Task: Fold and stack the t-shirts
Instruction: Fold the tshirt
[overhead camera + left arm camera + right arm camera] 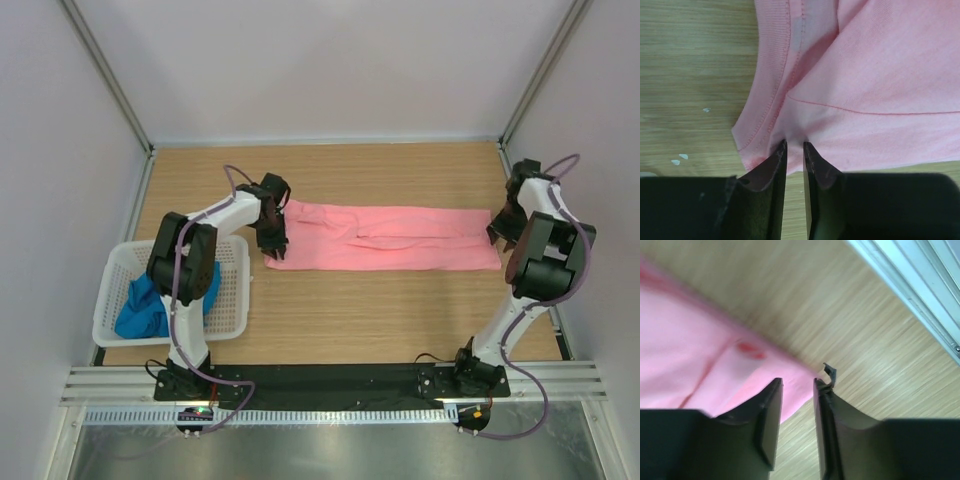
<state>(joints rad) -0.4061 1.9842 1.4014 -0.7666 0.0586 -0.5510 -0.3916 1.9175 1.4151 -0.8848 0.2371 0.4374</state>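
- Top view. The pink t-shirt [390, 240] lies flat on the table [380, 320] as a long narrow strip, past mid-depth. Its long axis runs left to right, parallel to the near edge.
- The left gripper [272, 240] is at the strip's left end and the right gripper [500, 232] at its right end. The blue t-shirt [145, 310] sits crumpled in the basket [236, 300], well apart from the strip.
- Left wrist view. The left gripper [795, 145] has its jaws nearly together, with creases in the fabric running into the gap. I judge it has just let go of the near corner of the pink t-shirt [880, 75].
- A ribbed, double-stitched band lies along this end. It is probably the neckband, so the shirt would point neck-left, but I am not certain.
- Risk: the jaws are opening and the cloth lies loose beneath, so a lift or pull would leave the cloth behind.
- Right wrist view (blurred). The right gripper [797, 382] has its jaws clearly apart. The pink edge [680, 350] shows in the gap but nothing looks pinched, so I judge it to be holding nothing. A frame rail [920, 285] is nearby.
- Risk: neither end is held. If the left arm grips and moves alone, the strip would drag, skew and open its folds. A right-hand regrasp could also catch only one layer at the corner.
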